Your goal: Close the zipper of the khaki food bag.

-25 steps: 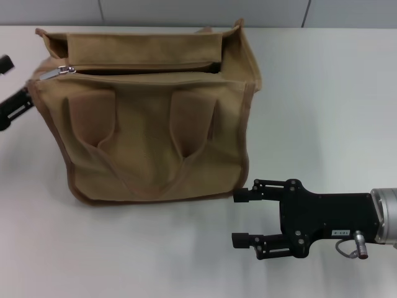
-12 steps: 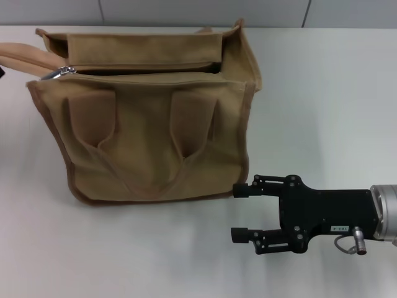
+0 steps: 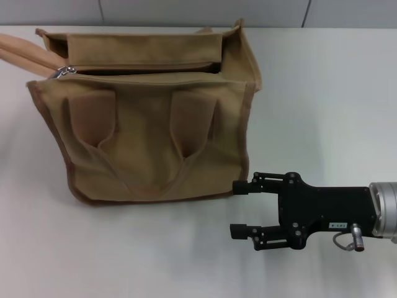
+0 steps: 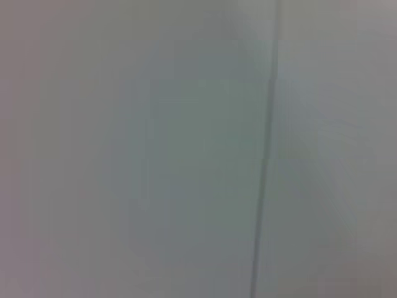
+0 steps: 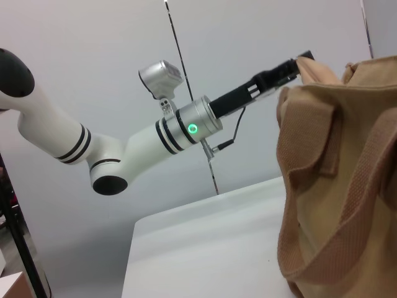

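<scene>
Since earlier frame: handle (image 3: 22,53) lifted at bag's 10 o'clock corner; right end effector (image 3: 240,210) slightly shifted. Khaki food bag (image 3: 152,118) at desk (image 3: 322,93) centre, zipper (image 3: 139,70) open, pull tab (image 3: 64,72) at 9 o'clock. Left end effector (image 5: 302,62) at bag's top corner, spread or pressed: cannot tell. Right end effector spread, empty, at 5 o'clock. Step: bracing bag. Next: pinch tab, draw toward 3 o'clock. No legible writing.

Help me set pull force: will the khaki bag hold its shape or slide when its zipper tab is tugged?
Probably floppy: the khaki food bag's canvas creases and bows. Likely slides on the smooth table unless braced; the right gripper sits open by its corner, the left gripper at the zipper end.
</scene>
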You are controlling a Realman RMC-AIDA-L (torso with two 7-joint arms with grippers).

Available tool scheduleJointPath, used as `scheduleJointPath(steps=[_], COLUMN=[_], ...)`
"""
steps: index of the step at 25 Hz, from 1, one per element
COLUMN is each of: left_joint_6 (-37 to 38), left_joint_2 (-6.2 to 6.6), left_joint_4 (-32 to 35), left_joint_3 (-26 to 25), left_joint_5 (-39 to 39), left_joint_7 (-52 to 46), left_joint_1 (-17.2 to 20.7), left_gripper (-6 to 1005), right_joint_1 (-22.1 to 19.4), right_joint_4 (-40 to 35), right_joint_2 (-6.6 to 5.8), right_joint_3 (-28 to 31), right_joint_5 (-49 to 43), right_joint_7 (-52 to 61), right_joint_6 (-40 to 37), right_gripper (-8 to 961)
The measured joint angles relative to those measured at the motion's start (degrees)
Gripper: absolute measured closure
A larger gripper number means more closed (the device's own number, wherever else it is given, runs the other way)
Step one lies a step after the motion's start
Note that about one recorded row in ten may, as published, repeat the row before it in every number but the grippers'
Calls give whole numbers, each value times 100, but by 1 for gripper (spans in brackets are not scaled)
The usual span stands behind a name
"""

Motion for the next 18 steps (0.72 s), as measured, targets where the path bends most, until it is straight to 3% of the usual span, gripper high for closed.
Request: scheduleJointPath(steps=[3,7,9,10,12,15,18], left_joint_6=[26,194,368,385,436,441,441], left_joint_2=[0,110,346,379,577,674,674], left_joint_4=[-2,8,64,67,94,270,270], left_joint_3=[20,217,767,860,1512,2020,2020], left_joint_5=[-230,-203,-133,-117,84,440,440], left_joint_7=[-297,-694,-918,-934,-942,-905,-905], left_joint_1=[-6,-3,52,58,53,15,15], left_gripper=[249,249,249,249,249,249,250], right_joint_1=[0,0,0,0,0,1,10], right_joint_4=[0,0,0,0,0,-5,-35], right_joint_2=[0,0,0,0,0,-1,-4], right_joint_3=[0,0,0,-1,0,0,0], right_joint_5=[19,56,60,61,61,61,61], right_joint_7=[15,68,77,80,85,99,128], right_joint_6=[1,-4,-13,-14,-11,3,4], right_gripper=[255,258,259,260,261,264,266])
